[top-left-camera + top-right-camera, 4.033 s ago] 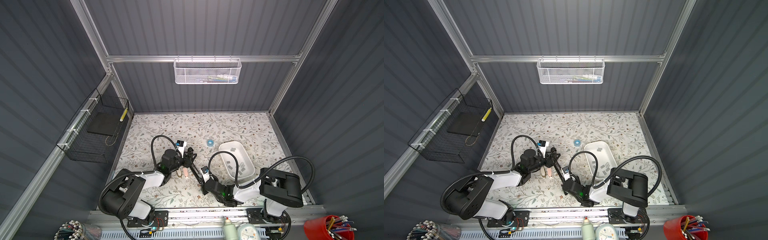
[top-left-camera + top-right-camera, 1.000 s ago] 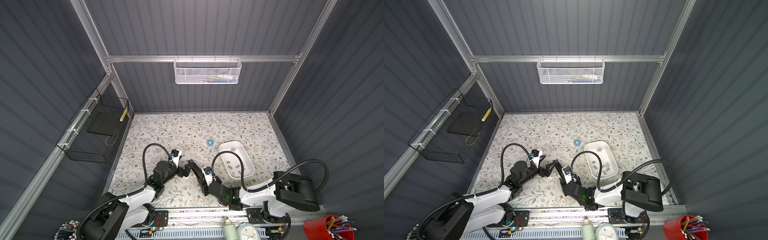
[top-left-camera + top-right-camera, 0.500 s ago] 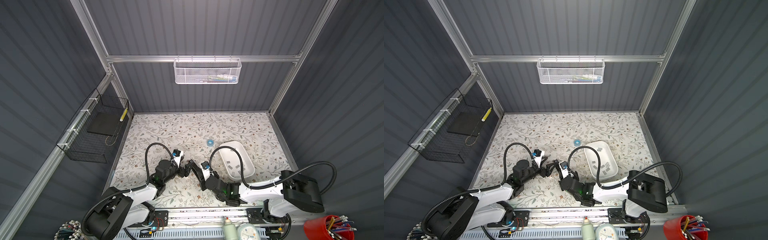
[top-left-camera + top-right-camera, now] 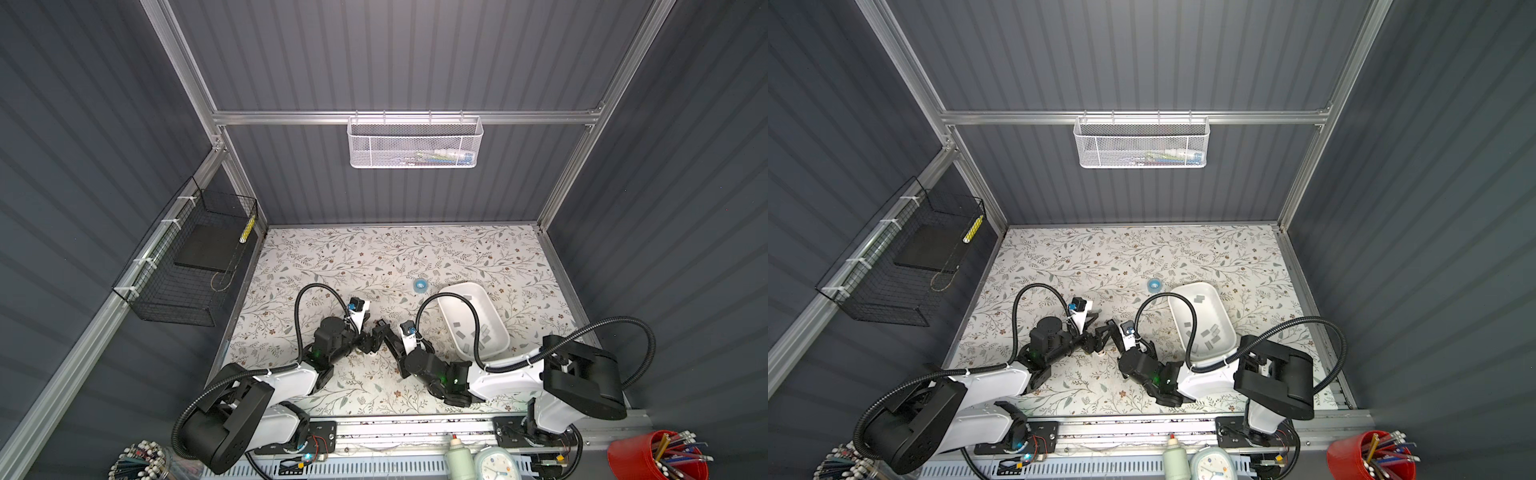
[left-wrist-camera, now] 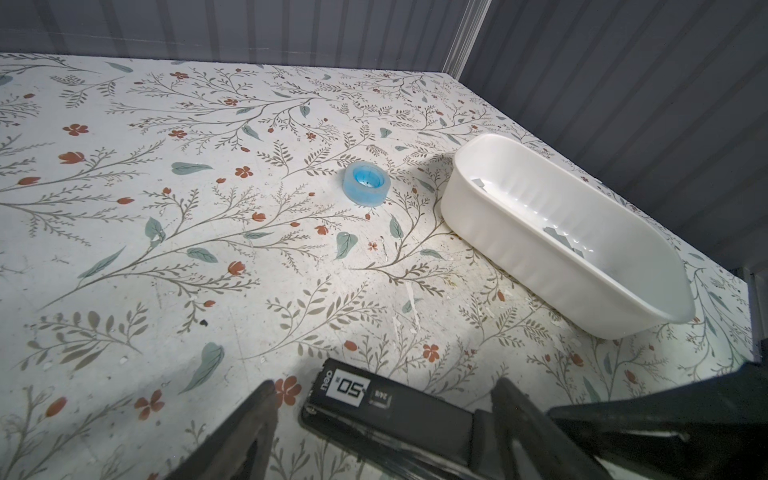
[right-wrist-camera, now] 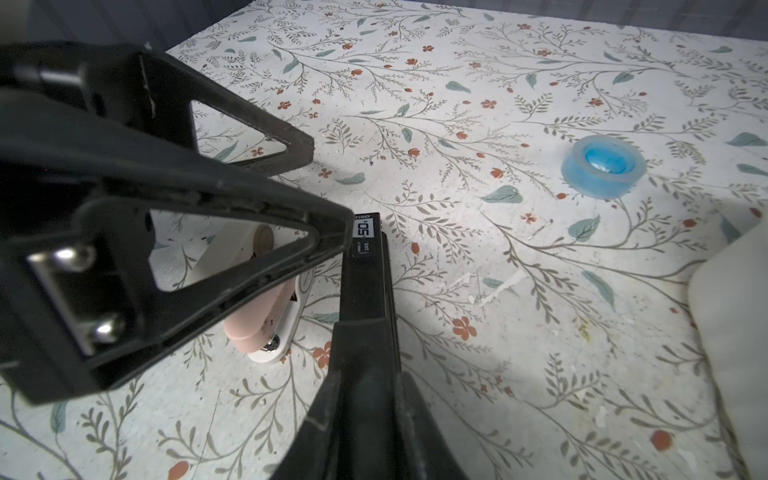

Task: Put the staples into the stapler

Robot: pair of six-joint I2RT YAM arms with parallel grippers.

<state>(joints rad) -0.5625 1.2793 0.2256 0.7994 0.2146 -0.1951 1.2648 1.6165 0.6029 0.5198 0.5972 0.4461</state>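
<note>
The black stapler [image 6: 369, 270] lies low over the floral table, its labelled front end [image 5: 347, 386] pointing away from my right arm. My right gripper [image 6: 368, 357] is shut on the stapler's rear half. My left gripper [image 5: 384, 384] is open and straddles the stapler's front end; one fingertip [image 6: 332, 235] rests at the label, with a gap on the other side. In both top views the two grippers [image 4: 370, 337] [image 4: 1115, 332] meet at the table's front middle. The staples [image 4: 482, 332] [image 4: 1209, 332] are several grey strips lying in the white tub [image 5: 498, 232].
A blue tape roll [image 4: 420, 285] [image 6: 602, 166] sits beyond the grippers, next to the white tub [image 4: 451, 291]. A small pink-and-white tool [image 6: 266, 307] lies beside the stapler under my left gripper. Wire baskets [image 4: 191, 266] hang on the walls.
My right gripper's jaws have stayed shut on the black stapler. The left jaws have opened wider around its front end. Both arms have shifted a little with it.
</note>
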